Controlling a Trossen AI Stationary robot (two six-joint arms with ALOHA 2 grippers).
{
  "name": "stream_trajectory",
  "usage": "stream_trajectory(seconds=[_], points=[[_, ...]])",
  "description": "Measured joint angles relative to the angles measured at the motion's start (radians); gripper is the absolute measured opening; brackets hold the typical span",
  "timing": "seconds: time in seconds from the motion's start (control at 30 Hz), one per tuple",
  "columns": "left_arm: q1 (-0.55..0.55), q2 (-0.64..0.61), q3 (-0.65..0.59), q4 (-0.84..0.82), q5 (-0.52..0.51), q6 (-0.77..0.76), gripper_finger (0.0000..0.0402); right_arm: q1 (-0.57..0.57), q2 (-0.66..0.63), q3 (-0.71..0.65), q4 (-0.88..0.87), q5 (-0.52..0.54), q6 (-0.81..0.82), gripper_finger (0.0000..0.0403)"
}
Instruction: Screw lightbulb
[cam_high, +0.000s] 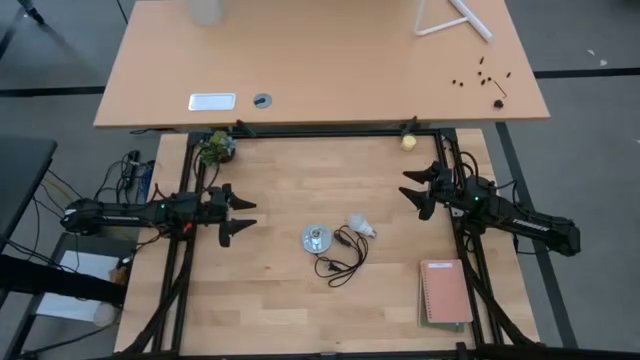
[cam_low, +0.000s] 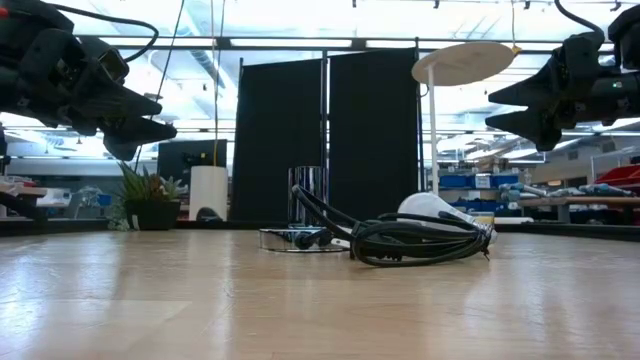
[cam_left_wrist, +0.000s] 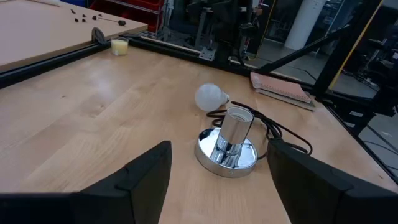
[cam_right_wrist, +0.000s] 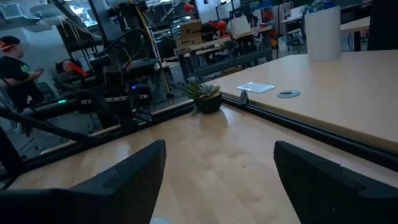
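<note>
One lightbulb (cam_high: 358, 224), one socket (cam_high: 316, 238), two open grippers

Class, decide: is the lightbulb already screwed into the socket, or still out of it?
Out. The lightbulb lies on its side on the table beside the socket, whose upright holder is empty.

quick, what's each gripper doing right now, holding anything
Left gripper: jaws open, holding nothing, left of the socket.
Right gripper: jaws open, holding nothing; the lightbulb lies on the table.
</note>
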Motion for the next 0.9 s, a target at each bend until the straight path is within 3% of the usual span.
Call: stream_trajectory(seconds=[0.3, 0.47, 0.9], points=[[0.000, 0.000, 0.000, 0.004, -0.011, 0.028, 0.0268, 0.000, 0.000, 0.000, 0.000, 0.000, 0.000, 0.0308], [0.000, 0.000, 0.000, 0.070, -0.082, 0.057, 0.0268, 0.000, 0.000, 0.000, 0.000, 0.000, 0.000, 0.0308], [0.000, 0.000, 0.000, 0.196, -0.089, 0.053, 0.0268, 0.000, 0.000, 0.000, 0.029, 0.000, 0.000, 0.0308]])
